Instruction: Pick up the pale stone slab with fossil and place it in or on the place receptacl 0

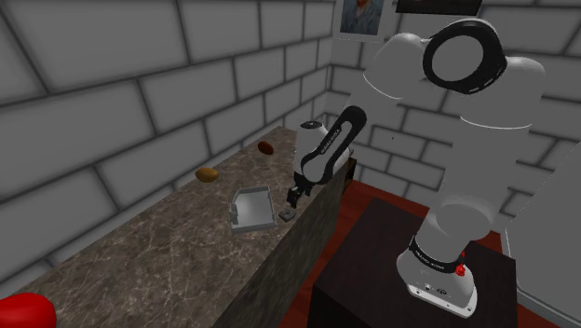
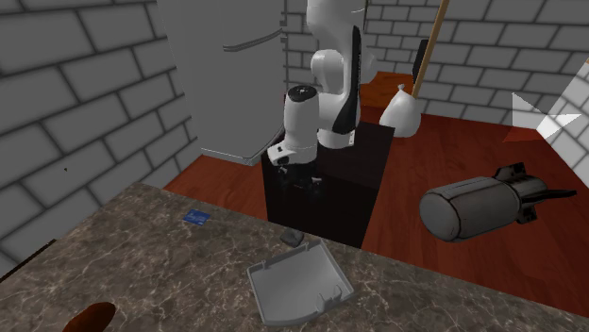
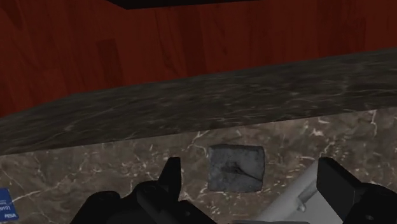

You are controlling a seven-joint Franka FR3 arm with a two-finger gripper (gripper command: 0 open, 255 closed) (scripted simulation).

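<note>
Though the blue card (image 3: 5, 205) near the edge of the counter (image 3: 127, 127) bears white print, little of it can be read. The slab (image 3: 236, 167) – a small grey square with a dark branching mark – lies flat by that same edge, just beside a corner of the grey tray (image 3: 299, 197). The gripper (image 2: 302, 181) hangs above it, fingers wide, holding nothing. Dark veined marble; red plank floor (image 3: 191, 51), grey block walls (image 1: 112, 93).

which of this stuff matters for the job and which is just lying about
For the job:
grey stone slab
grey tray beside it
open hand over the slab

Lying about:
blue card
golden-brown oval
red-brown oval
red thing
grey cylinder on the floor
</note>
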